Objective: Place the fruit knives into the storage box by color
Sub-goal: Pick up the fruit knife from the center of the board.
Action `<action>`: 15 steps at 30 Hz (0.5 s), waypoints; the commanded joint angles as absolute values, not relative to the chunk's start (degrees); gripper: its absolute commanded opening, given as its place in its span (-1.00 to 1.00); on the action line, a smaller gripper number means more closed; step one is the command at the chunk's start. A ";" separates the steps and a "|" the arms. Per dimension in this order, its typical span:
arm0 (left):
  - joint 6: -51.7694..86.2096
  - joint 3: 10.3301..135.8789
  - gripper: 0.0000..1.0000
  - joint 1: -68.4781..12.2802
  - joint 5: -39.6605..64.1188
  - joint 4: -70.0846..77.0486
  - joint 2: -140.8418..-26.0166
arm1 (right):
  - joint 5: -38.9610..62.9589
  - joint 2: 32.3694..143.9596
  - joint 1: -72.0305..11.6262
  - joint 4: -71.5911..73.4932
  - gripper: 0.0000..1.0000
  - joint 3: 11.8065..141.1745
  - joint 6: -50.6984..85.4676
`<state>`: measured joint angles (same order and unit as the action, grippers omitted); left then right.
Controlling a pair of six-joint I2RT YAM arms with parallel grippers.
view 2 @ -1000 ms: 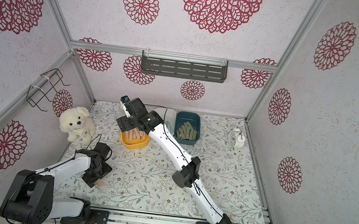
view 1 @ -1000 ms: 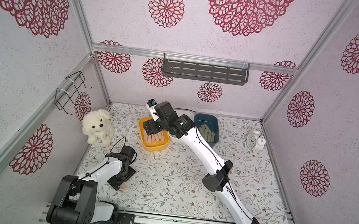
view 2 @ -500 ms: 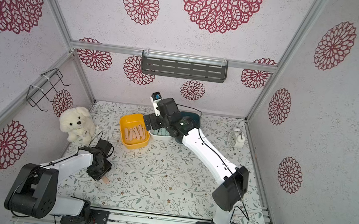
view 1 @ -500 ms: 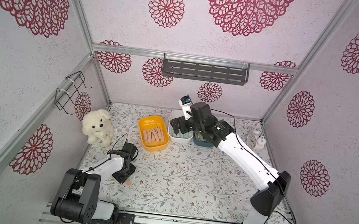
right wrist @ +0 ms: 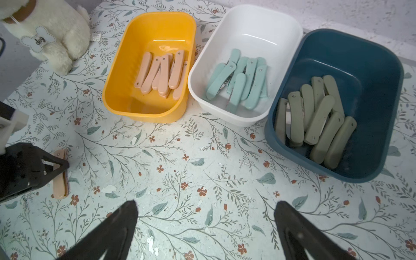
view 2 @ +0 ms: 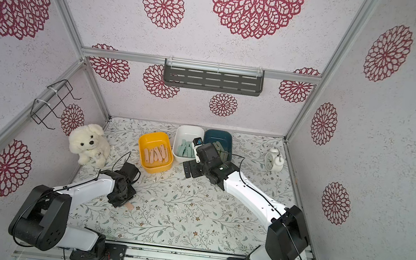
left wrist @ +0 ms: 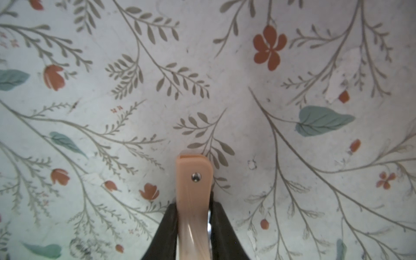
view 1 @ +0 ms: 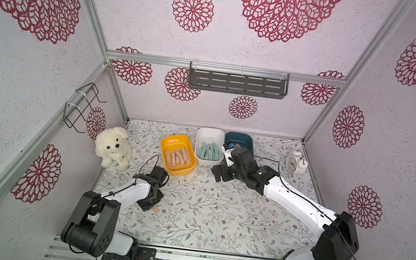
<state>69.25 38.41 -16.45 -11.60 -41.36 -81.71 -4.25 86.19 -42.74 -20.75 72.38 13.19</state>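
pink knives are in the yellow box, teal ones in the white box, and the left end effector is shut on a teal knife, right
Not quite. The left end effector is shut on a peach-pink knife, not a teal one; the left wrist view shows it. The rest holds: pink knives in the yellow box, teal knives in the white box.

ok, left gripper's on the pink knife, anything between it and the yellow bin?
Nothing visible. The left gripper is shut on the pink knife; only bare table lies between it and the yellow bin. The plush dog sits off to one side, the open right gripper in front of the white bin, both clear of that line.
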 commanded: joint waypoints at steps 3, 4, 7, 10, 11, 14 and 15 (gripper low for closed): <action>68.14 38.48 -0.71 -19.46 -11.04 -47.60 -81.10 | -4.33 83.32 -42.62 -17.62 0.99 71.85 14.57; 67.62 40.27 -0.72 -20.16 -12.15 -49.36 -80.00 | -4.39 83.24 -42.63 -17.38 0.99 71.40 14.82; 65.40 45.88 -0.73 -21.78 -14.18 -53.10 -77.60 | -4.31 82.73 -42.63 -15.89 0.99 68.95 15.44; 61.74 54.67 -0.76 -22.17 -17.31 -58.35 -77.58 | -4.35 82.18 -42.66 -13.98 0.99 66.29 16.16; 60.30 58.08 -0.76 -22.20 -18.83 -60.15 -78.04 | -4.32 82.18 -42.63 -13.59 0.99 65.78 16.38; 56.24 67.00 -0.74 -22.15 -21.74 -62.29 -80.62 | -4.56 83.15 -42.63 -13.50 0.99 65.61 16.44; 54.42 70.13 -0.73 -22.00 -21.96 -61.98 -82.35 | -4.73 83.43 -42.63 -13.30 0.99 65.57 16.42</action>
<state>60.38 64.45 -21.98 -17.80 -58.22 -79.75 -4.27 84.62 -42.68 -16.10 64.99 15.20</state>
